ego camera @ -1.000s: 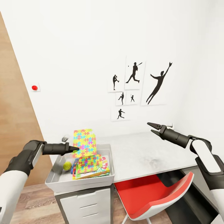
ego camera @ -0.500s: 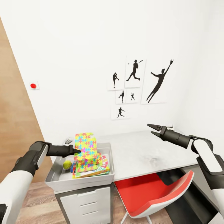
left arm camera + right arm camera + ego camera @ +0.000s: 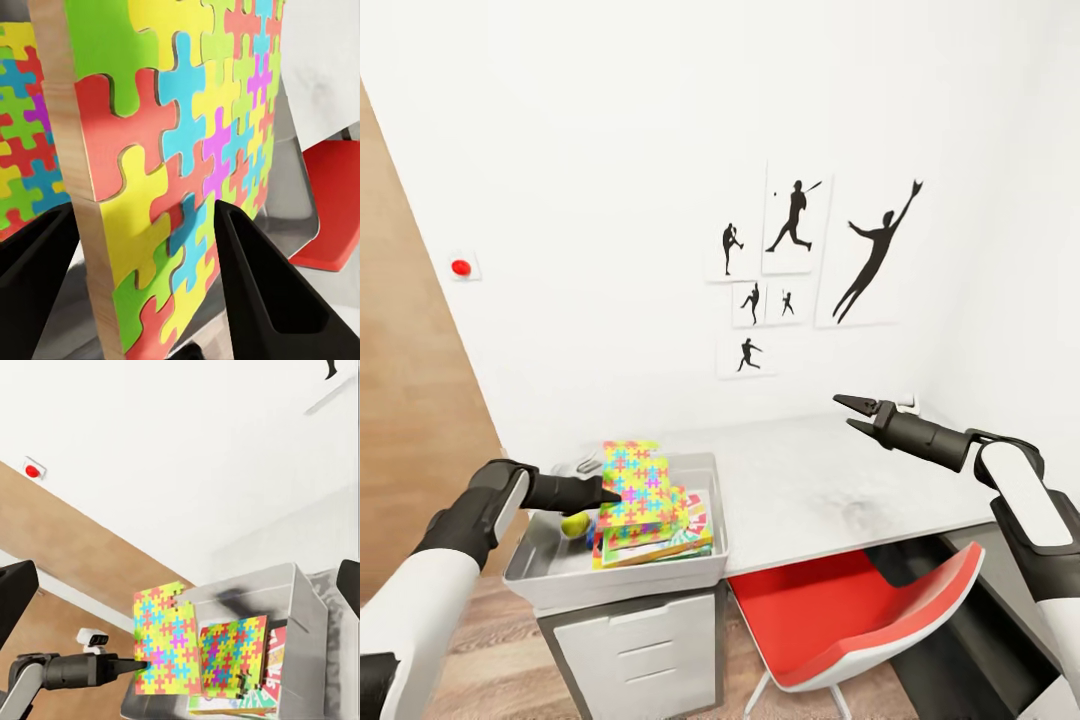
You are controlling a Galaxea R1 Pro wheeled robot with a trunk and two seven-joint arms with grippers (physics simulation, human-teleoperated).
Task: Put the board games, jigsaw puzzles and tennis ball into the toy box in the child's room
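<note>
The left gripper (image 3: 610, 492) is clamping one jigsaw puzzle (image 3: 637, 484) by its edge, the two dark fingers (image 3: 259, 289) sitting on either side of the wooden slab. That puzzle is tilting over the toy box (image 3: 550, 585), which is sitting at the left end of the table (image 3: 830, 500). A second jigsaw puzzle (image 3: 650, 528) is lying flat inside the box on top of the stack of board games (image 3: 698, 540); how many game boxes are making up the stack cannot be told, since only their printed edges are showing. One tennis ball (image 3: 575, 524) is resting on the box floor just beside the stack, under the left gripper.

From the right wrist view the held puzzle (image 3: 163, 639) is standing nearly upright with the other puzzle (image 3: 231, 651) just beside it.

The right gripper (image 3: 852, 413) is hovering above the bare table top, well apart from the box, its jaws spread and gripping nothing.

Six black silhouette pictures (image 3: 875, 252) are hanging on the white wall. One red chair (image 3: 850, 620) is sitting under the table, and one red button (image 3: 460, 267) is showing on the wall at the left.
</note>
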